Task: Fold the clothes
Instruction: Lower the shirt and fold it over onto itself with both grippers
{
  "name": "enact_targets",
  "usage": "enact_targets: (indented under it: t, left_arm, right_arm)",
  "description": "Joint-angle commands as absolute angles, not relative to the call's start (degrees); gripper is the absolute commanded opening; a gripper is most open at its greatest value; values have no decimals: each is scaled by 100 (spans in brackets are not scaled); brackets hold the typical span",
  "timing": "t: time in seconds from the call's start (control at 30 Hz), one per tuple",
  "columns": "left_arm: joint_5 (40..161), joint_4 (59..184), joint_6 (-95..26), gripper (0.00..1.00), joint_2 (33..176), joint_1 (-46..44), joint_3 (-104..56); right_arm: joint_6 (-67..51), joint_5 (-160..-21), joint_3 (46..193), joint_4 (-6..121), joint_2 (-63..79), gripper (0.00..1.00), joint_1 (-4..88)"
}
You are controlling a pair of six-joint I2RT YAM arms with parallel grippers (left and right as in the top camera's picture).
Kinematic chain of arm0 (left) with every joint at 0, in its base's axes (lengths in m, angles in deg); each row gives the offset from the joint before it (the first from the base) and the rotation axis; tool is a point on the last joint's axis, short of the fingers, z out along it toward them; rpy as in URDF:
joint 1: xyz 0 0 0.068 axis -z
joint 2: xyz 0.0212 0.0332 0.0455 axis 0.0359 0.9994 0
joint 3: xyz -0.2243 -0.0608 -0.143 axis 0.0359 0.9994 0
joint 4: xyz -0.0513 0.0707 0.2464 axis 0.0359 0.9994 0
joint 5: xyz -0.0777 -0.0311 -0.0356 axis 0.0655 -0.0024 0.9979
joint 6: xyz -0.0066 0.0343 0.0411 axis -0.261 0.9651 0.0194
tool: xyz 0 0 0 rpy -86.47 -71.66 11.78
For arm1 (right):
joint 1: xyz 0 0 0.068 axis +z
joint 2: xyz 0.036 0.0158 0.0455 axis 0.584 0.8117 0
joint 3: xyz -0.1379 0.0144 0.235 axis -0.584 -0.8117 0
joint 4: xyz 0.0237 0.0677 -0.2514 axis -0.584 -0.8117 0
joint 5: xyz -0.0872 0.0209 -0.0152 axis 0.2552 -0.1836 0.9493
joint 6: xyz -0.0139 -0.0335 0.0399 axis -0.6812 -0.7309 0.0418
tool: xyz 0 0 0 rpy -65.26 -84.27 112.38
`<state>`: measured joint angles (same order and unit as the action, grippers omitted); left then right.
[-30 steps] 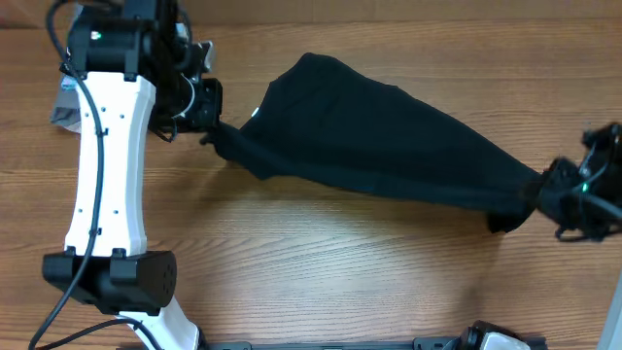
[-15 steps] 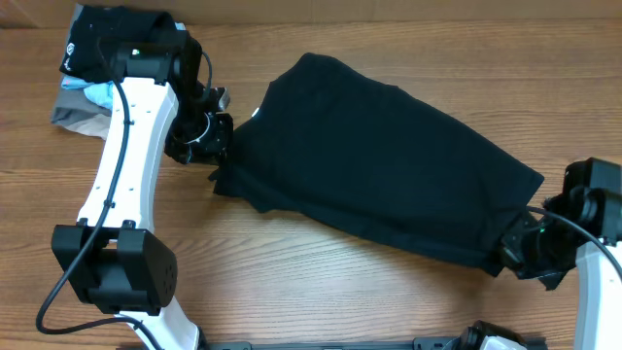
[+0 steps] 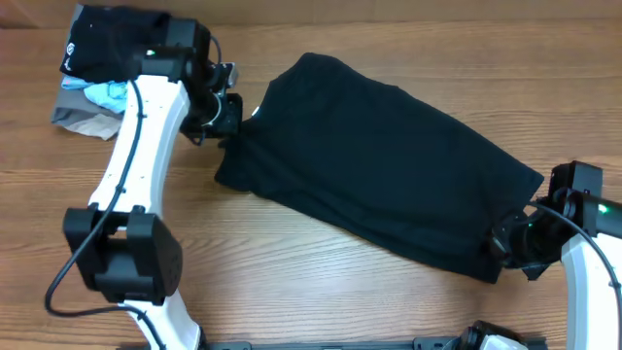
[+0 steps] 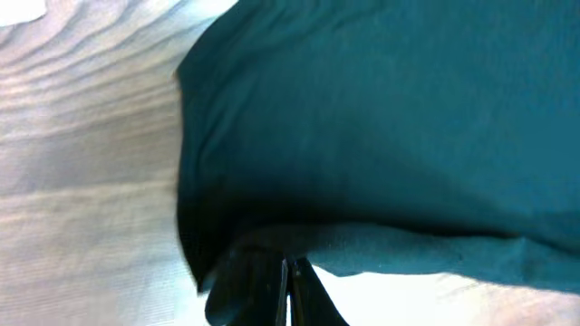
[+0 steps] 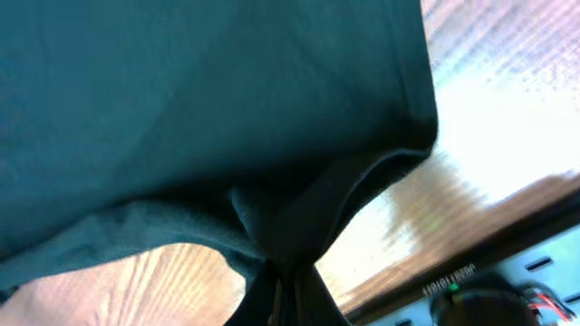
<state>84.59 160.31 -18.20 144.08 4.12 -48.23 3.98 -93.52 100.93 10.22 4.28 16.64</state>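
The black garment (image 3: 379,165) is seen spread in a broad slanting band across the wood-grain table (image 3: 321,292), from the upper left toward the lower right, with a small white label (image 3: 256,111) at its upper-left edge. Its left end is clamped in the left pincer (image 3: 225,126), and in the left wrist view the fingers (image 4: 288,294) are pressed together on a bunched edge of cloth. The lower-right corner is gripped likewise by the right pincer (image 3: 507,245), whose fingers (image 5: 288,290) are closed on gathered fabric, with more than one layer hanging above them. The task is judged to be at an early stage: the cloth is laid out fairly flat and perhaps doubled once, but no compact fold has been made, and both ends have yet to be released. A pile of folded pieces (image 3: 92,73) is kept at the far left corner, well apart from the work. Glare is thrown on the table; little of the room is shown.
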Motion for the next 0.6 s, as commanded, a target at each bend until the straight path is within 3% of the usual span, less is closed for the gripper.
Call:
enact_targets:
  t: [0.0,0.57]
  left_arm:
    - [8526,15799,-1899,4,14867,744,-4779]
    - [8321,13865,-2310,4,15520,1124,-4786]
  right_arm:
    - [695,-9357,10064,1310,592,4,1638]
    - [983,-8592,10055,2119,1409,4,1312]
